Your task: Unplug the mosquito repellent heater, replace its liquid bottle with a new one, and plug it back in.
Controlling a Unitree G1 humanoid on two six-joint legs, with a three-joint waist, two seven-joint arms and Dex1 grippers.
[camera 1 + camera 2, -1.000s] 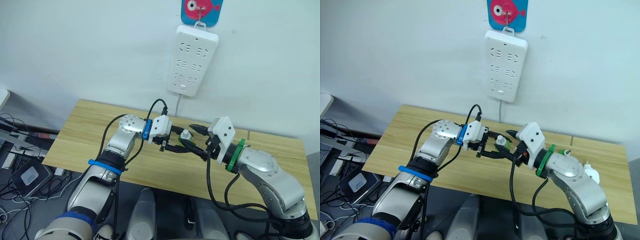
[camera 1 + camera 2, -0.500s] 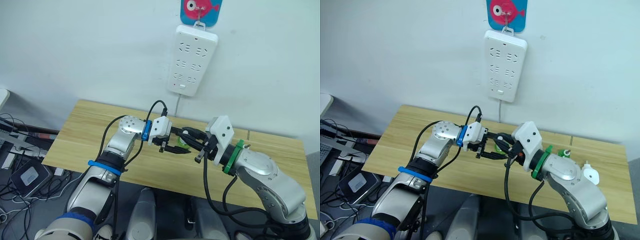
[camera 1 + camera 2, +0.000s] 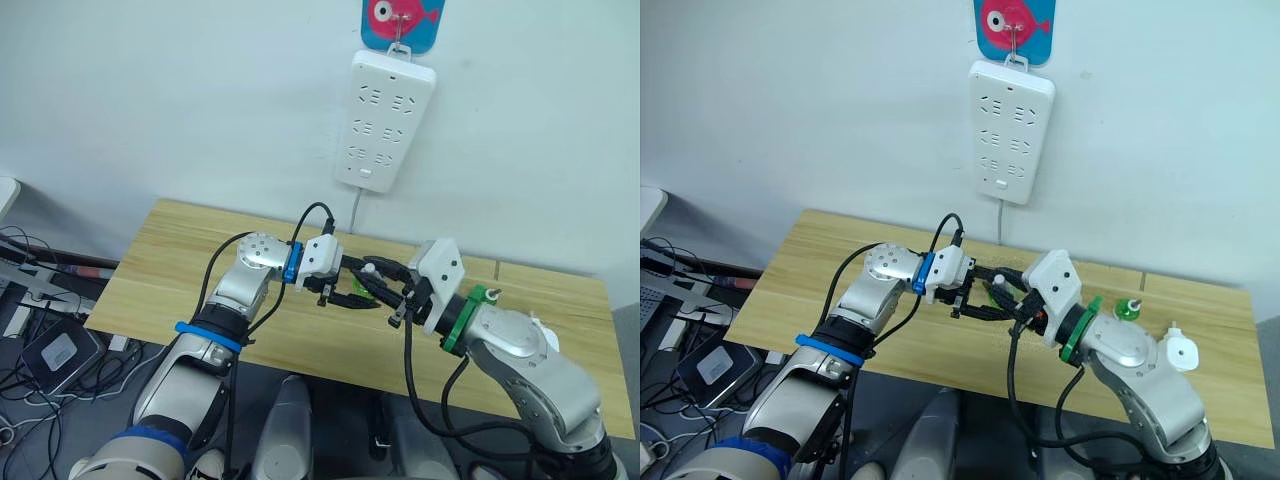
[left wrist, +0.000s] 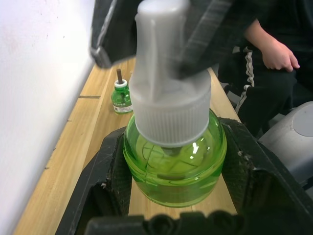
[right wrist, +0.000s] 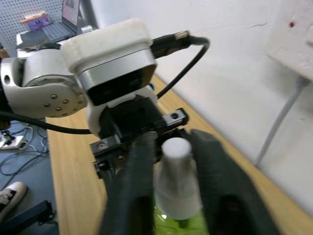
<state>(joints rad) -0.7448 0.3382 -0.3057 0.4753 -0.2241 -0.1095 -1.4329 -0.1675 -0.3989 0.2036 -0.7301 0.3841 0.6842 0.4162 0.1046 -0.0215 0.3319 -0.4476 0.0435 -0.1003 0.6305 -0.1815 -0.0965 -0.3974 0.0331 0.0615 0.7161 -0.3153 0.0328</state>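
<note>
Since a second earlier, the right tool (image 5: 168, 196) had moved in toward the left tool (image 4: 171, 196) and closed its fingers (image 5: 134, 181) around the white cap (image 4: 168, 93) of the green bottle (image 4: 173, 166), which the left tool gripped by its body above the desk (image 3: 160, 270), below the wall power strip (image 3: 385, 120). On the desk to the right of the bottle stood a smaller green bottle (image 3: 1126, 309), and further right lay the white heater (image 3: 1181, 351).
</note>
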